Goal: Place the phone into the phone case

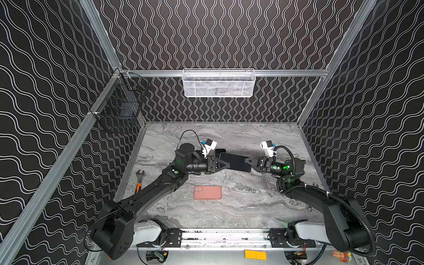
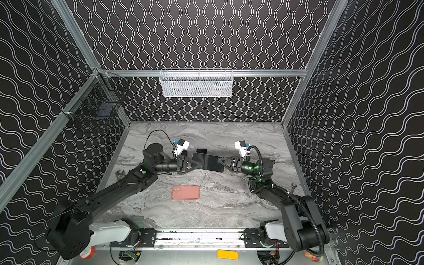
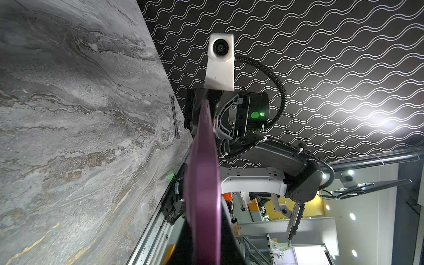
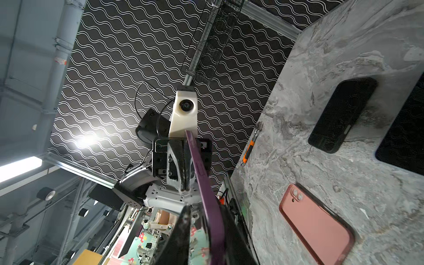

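Above the grey marble desk (image 1: 252, 206), a slim purple-edged phone (image 1: 236, 162) hangs level, the left gripper (image 1: 226, 164) clamped on one end and the right gripper (image 1: 247, 162) closing on the other, likely a handover; the pink phone case lies nearer the front.

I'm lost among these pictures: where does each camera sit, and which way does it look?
Top views, nearly identical: high above the table's near edge, looking down; left arm and right arm show.
Left wrist: on the left arm, looks along the phone to the right gripper.
Right wrist: reversed, toward the left gripper.
Wrist views share the phone edge-on, own fingers beside it.
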{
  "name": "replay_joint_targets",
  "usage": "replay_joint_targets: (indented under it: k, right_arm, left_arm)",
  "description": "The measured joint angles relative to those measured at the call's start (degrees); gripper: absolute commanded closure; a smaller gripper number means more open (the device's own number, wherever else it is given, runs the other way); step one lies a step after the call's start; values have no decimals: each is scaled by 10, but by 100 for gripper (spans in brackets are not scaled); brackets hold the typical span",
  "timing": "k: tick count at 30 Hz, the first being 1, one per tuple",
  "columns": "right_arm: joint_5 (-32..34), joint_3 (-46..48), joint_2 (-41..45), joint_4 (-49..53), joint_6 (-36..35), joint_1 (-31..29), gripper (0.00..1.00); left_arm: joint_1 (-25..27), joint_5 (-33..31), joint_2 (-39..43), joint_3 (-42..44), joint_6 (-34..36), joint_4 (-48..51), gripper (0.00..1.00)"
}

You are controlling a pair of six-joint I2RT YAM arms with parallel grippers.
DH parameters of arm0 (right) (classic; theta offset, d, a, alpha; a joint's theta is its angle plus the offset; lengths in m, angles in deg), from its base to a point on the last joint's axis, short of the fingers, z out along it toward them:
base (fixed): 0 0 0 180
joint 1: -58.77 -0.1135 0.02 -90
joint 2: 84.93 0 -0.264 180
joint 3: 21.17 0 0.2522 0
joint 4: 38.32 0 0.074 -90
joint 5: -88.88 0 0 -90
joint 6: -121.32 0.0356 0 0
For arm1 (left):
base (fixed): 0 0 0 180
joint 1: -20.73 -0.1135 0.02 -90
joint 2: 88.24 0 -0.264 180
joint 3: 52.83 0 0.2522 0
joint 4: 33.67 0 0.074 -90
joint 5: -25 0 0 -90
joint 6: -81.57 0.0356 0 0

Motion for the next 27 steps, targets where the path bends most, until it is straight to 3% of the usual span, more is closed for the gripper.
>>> replay_joint_targets:
  k: [9,14,17,18,20,23,25,27]
  right_arm:
    - [3,-1,-3,-26,27,-10,85]
    - [7,-2,-1,-32,37,-12,94]
    - [7,-4,1,-31,38,-12,99]
    - [7,-5,2,-31,38,-12,100]
    - [6,-7,6,-27,35,-14,100]
    - [3,-9,19,-9,17,-14,100]
    - [3,-10,32,22,0,-14,100]
    - [6,-14,49,67,-28,-14,100]
  left_arm:
    - [0,16,-23,2,-25,-49,100]
    - [0,17,-24,-1,-25,-45,100]
    - [0,16,-20,-7,-11,-26,92]
    - [0,13,-17,-9,-7,-19,85]
    - [1,3,-7,-14,10,4,58]
    - [0,-28,12,-18,35,52,26]
    - [0,-47,31,-19,53,88,12]
    - [0,-71,55,-21,73,130,7]
